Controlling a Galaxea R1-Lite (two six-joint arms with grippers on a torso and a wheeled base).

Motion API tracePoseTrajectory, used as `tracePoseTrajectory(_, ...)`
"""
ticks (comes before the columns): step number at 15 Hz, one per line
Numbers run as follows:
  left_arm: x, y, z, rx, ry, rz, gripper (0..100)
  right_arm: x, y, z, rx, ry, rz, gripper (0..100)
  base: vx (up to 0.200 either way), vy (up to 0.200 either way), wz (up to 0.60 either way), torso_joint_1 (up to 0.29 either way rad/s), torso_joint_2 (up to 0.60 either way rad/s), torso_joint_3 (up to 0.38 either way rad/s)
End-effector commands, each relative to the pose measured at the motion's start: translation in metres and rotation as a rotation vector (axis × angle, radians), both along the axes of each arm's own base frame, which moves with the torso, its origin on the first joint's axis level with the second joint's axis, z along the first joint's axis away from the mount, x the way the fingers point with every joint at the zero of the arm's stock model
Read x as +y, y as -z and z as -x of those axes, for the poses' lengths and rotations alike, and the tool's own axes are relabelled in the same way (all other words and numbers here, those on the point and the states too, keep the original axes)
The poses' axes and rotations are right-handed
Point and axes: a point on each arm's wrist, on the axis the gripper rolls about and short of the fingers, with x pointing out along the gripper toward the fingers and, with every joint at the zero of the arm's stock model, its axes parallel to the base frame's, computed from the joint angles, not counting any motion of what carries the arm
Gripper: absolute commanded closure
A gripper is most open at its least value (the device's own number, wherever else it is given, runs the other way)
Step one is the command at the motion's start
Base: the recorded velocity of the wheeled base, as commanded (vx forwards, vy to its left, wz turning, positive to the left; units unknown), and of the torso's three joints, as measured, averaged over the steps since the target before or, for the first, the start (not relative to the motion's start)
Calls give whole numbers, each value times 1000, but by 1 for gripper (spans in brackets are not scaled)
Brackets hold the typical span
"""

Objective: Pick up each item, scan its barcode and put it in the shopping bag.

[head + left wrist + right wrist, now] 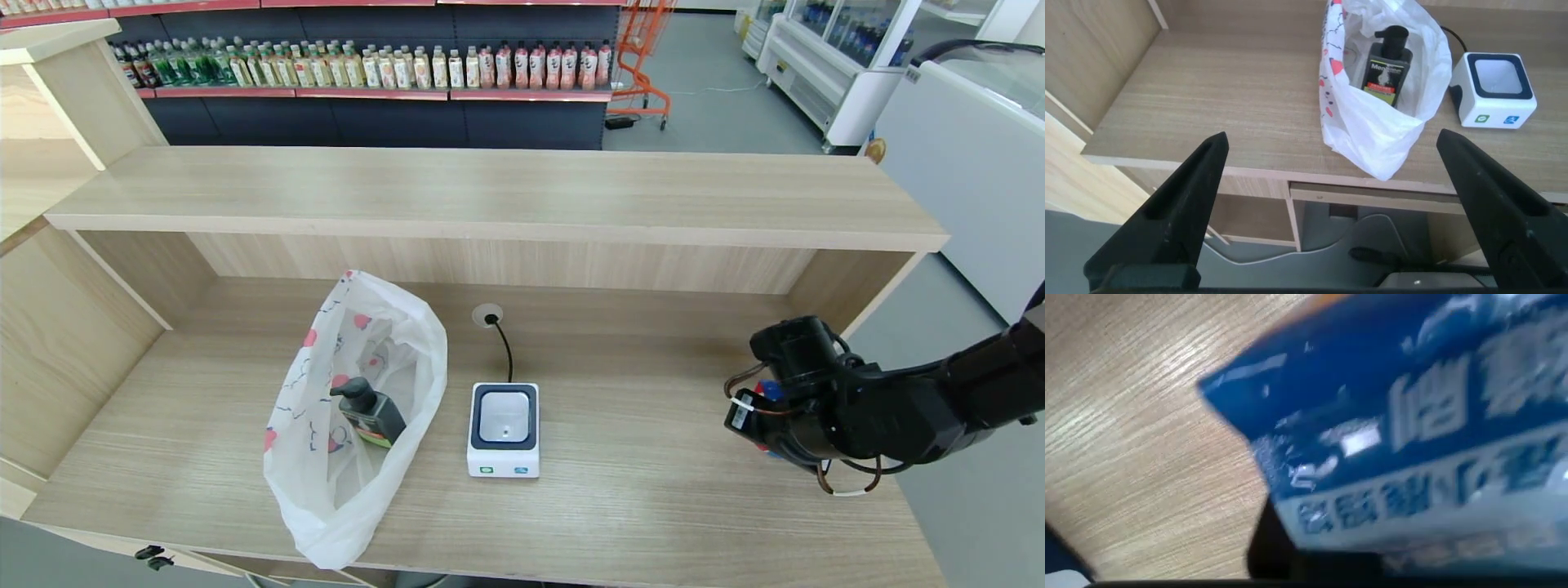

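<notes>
low, right pincer point(758, 411) around blue packet point(1413, 449)

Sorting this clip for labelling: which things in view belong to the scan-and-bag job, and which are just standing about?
Belongs to the job:
shopping bag
pump bottle, already inside the bag
scanner
blue packet, in the right end effector

Just standing about:
drink bottles on the far shelf
orange rack
freezers at the right

The blue package point(1372, 416) is blurred and cut off at the edges. Left of the scanner point(504, 429), the shopping bag point(310, 490) hides the base of the pump bottle point(371, 412).
</notes>
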Motion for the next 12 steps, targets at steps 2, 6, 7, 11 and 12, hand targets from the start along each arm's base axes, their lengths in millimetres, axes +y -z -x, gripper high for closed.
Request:
tracePoseTrajectory(2,0,0,0,0,-1,0,0,-2,-23,8,-66,-21,-9,100,0,0,0,0,0,0)
tracePoseTrajectory(6,0,0,0,0,-1,0,0,-5,-88,57,-248,-152,-101,0,0,0,0,0,0,0)
tracePoseTrajectory(7,0,0,0,0,-1,0,0,-9,-104,65,-307,-155,-122,0,0,0,0,0,0,0)
tracePoseTrajectory(11,0,0,0,0,-1,0,0,-49,-89,74,-240,6,-70,0,0,0,0,0,0,0)
tracePoseTrajectory(12,0,0,0,0,-1,0,0,-58,-81,77,-204,45,-56,0,0,0,0,0,0,0)
